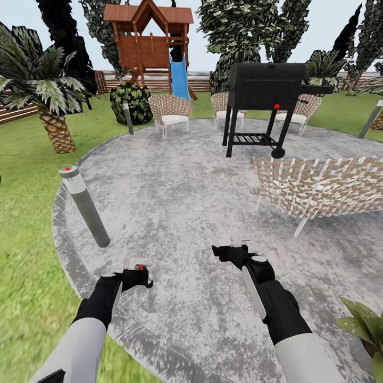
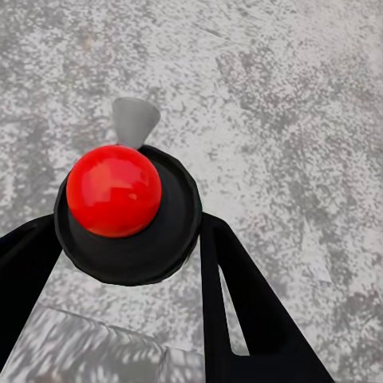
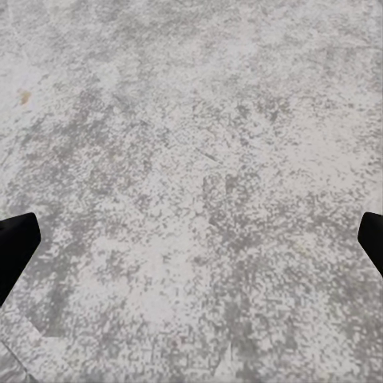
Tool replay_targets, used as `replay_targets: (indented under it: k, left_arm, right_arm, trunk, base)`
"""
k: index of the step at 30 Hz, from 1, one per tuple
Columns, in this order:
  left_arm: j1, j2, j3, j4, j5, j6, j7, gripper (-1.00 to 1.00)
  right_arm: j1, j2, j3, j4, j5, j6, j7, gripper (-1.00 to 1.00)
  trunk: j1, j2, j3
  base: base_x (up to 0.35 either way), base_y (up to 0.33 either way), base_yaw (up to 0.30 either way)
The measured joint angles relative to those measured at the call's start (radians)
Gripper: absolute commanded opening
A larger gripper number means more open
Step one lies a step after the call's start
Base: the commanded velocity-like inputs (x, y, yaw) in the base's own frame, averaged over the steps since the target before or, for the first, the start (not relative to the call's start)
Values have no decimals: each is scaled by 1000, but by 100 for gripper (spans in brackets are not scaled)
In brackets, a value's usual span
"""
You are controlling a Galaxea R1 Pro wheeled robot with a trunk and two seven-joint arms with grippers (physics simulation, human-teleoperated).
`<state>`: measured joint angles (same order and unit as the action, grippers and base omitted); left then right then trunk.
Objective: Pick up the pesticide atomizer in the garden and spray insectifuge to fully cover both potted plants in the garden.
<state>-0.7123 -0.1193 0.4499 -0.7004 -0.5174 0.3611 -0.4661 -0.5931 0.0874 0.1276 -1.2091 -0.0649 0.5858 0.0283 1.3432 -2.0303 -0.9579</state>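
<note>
While the head view looks down over a round, mottled grey patio (image 1: 175, 202), the left tool (image 1: 139, 272) sits low at left, clamped on the pesticide atomizer (image 1: 139, 267). From the left wrist view, the atomizer's red spot (image 2: 114, 190) and dark round top sit between two black fingers (image 2: 239, 303), with its pale nozzle pointing over the paving. Right of it, the right tool (image 1: 234, 244) hovers over the paving with its fingers (image 3: 16, 251) spread wide apart and nothing between them. At the far lower right, one potted plant (image 1: 367, 324) shows green pointed leaves at the frame's edge. Green lawn (image 1: 26, 255) borders the patio at left, with a grey bollard lamp (image 1: 85, 207) and a palm (image 1: 50, 106). Farther back stand wicker chairs (image 1: 170, 111), a black grill (image 1: 266, 101) and a wooden playhouse with a blue slide (image 1: 180, 77).
</note>
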Motion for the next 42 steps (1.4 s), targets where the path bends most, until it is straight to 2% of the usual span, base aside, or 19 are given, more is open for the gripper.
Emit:
replay_targets:
  k: [11,34,42]
  left_arm:
    - [0,0,0,0,0,0,0,-100]
    - [2,-6,0,0,-1,0,0,-100]
    - [2,-6,0,0,0,0,0,-100]
  right_arm:
    - [0,0,0,0,0,1,0,100]
    - [0,0,0,0,1,0,0,100]
    - [0,0,0,0,1,0,0,100]
  trunk:
    - [42,-77,-20]
    - [130,-238,-90]
    - [161,-294,-105]
  base:
    - [0,0,0]
    - [0,0,0]
    - [0,0,0]
